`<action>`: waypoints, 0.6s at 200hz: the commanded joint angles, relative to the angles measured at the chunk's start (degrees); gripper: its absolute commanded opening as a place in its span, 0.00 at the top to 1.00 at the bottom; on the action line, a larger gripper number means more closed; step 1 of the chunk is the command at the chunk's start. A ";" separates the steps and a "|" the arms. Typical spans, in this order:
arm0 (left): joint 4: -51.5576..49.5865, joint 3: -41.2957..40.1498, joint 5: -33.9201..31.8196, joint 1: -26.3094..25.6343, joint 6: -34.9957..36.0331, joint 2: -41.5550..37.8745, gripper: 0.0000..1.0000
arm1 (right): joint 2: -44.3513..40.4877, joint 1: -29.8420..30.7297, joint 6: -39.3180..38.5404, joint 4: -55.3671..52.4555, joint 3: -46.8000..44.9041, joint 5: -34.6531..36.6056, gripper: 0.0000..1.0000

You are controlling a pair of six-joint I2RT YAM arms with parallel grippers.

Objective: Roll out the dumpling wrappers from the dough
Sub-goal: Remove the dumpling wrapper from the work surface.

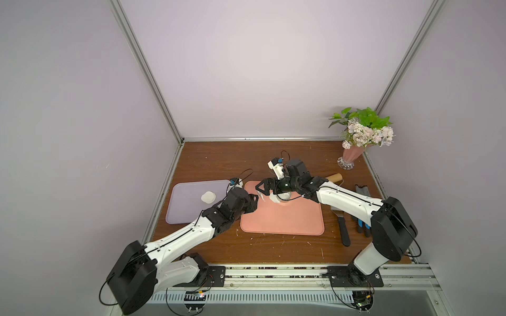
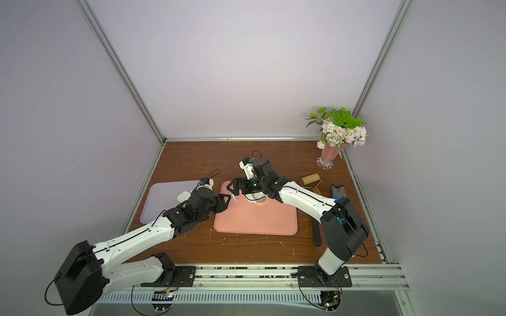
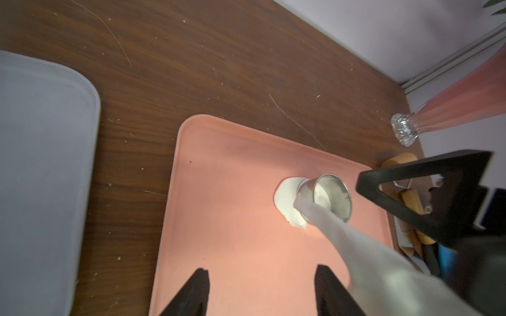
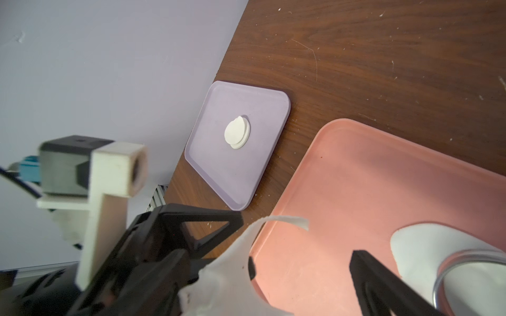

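**Clinging scrap hangs clear of the cut sheet**

Nearest, the left pincer (image 3: 261,269) hangs over the pink mat (image 3: 232,191), its jaws moderately apart with nothing between them. A ragged scrap (image 4: 230,276) seems to cling to the right pincer's finger and hangs in a strip short of the steel ring (image 3: 309,193). If that arm pulls away, the sticky strip would be unlikely to tug the ring sideways, or lift and tear the thin dough (image 3: 284,199) lying flat under and beside it.

Just beyond, the right pincer (image 1: 259,188) hovers with jaws wide and gripping nothing. It is close enough to the left one that the two could knock together.

To the side, the finished wrappers (image 4: 236,132) lie stacked on the purple tray (image 4: 219,169). Farthest back, the roller (image 2: 309,179) rests on the tabletop (image 1: 219,161).
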 commanded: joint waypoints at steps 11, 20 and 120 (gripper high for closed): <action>-5.34 -2.26 -1.30 -0.34 -0.79 -7.22 0.21 | 0.47 -0.11 0.72 0.69 1.48 1.17 0.01; -4.72 -2.69 -1.50 -1.23 -0.45 -7.81 0.19 | 0.47 -0.06 1.41 1.49 1.14 1.39 0.01; 2.80 5.23 -22.15 -13.93 -0.73 6.18 0.16 | -0.60 0.78 5.26 4.46 0.16 2.84 0.05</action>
